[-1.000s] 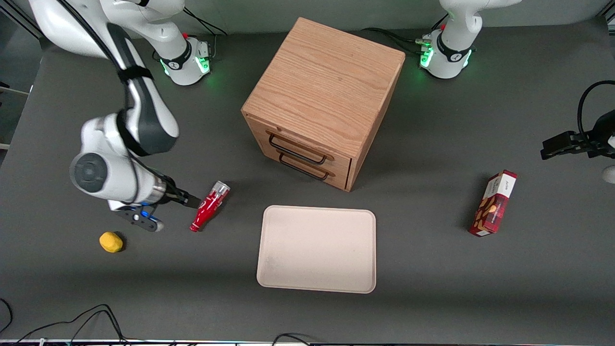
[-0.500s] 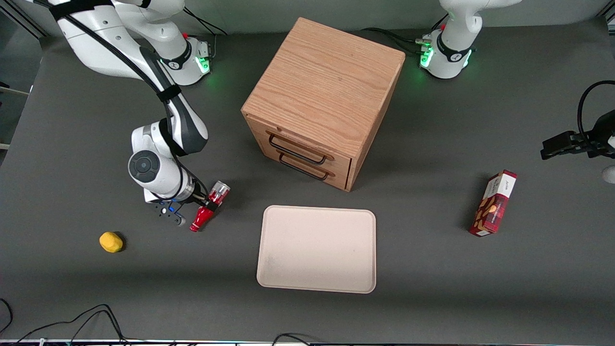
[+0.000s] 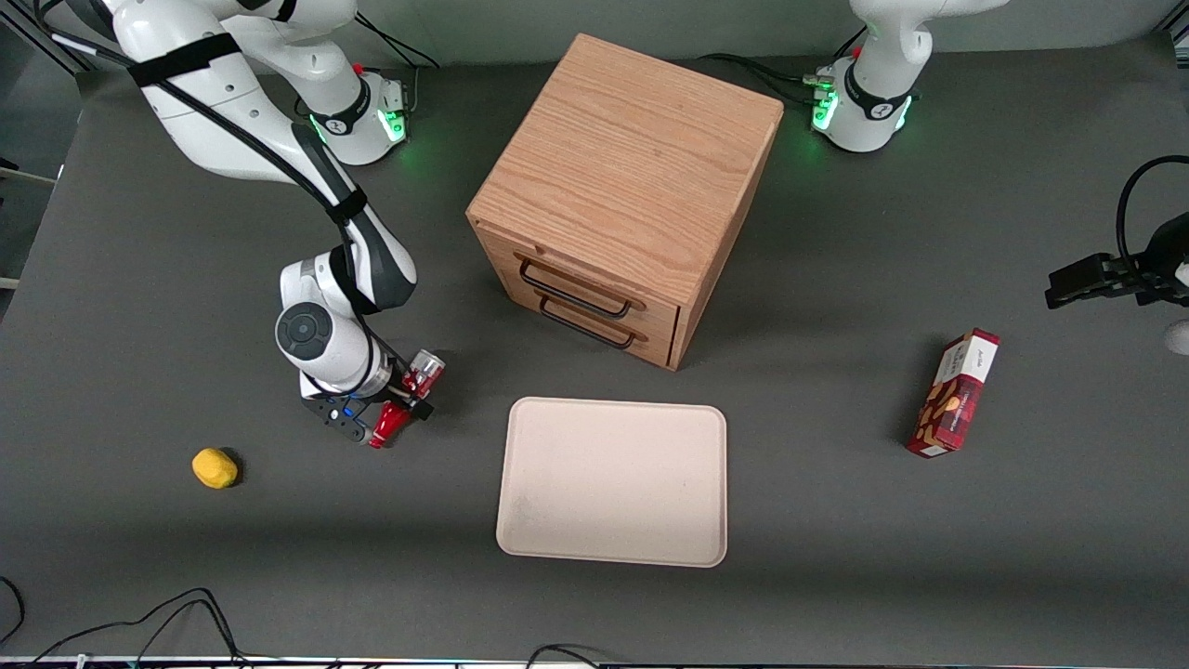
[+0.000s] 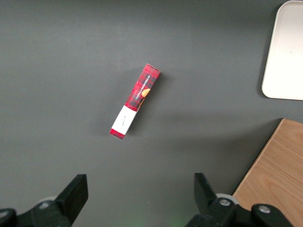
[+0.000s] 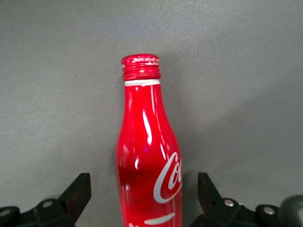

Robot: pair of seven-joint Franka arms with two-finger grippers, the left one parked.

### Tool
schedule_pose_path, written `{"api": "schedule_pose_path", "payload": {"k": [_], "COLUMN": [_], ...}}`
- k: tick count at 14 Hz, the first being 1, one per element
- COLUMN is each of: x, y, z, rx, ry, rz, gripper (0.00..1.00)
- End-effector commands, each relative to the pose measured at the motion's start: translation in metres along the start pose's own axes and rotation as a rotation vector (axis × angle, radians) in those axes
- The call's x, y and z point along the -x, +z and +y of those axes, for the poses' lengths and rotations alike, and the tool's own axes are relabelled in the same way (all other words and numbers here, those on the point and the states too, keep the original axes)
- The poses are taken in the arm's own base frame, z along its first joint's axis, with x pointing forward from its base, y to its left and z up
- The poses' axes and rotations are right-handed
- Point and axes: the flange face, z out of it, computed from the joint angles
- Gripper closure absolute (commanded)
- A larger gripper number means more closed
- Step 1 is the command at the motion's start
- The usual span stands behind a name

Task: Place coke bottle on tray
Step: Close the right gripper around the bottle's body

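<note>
The small red coke bottle [image 3: 406,402] lies on its side on the dark table, its clear base pointing toward the cabinet and its red cap nearer the front camera. My right gripper [image 3: 401,401] is down over the bottle's middle, open. In the right wrist view the bottle [image 5: 147,156] lies between the two black fingers [image 5: 75,194] with a gap on each side, and the gripper [image 5: 142,196] straddles it. The beige tray [image 3: 613,483] lies flat beside the bottle, toward the parked arm's end, empty.
A wooden drawer cabinet [image 3: 627,195] stands farther from the front camera than the tray. A yellow lemon-like object [image 3: 215,467] lies toward the working arm's end. A red snack box [image 3: 954,392] lies toward the parked arm's end and shows in the left wrist view [image 4: 135,101].
My right arm has come down toward the bottle and turned a little, so the gripper went from above the bottle to straddling its middle. The bottle has not moved.
</note>
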Motion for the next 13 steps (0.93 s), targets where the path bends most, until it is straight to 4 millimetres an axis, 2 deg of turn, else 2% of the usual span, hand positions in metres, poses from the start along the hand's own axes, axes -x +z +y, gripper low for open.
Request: {"api": "schedule_pose_path", "payload": {"k": [1, 8, 9, 10, 11, 13], "x": [-0.0008, -0.001, -0.001, -0.0006, -0.0012, -0.0013], "y": [0.0037, 0.0078, 0.0078, 0.0084, 0.0071, 0.0074], "z": [-0.0045, -0.0038, -0.0038, -0.0034, -0.0028, -0.0031], "rx": [-0.009, -0.001, -0.001, 0.001, 0.003, 0.004], "ry": [0.02, 0.014, 0.014, 0.012, 0.005, 0.005], "rz": [0.023, 0.026, 0.026, 0.027, 0.031, 0.034], "gripper": [0.0, 0.0, 0.16, 0.87, 1.0, 1.0]}}
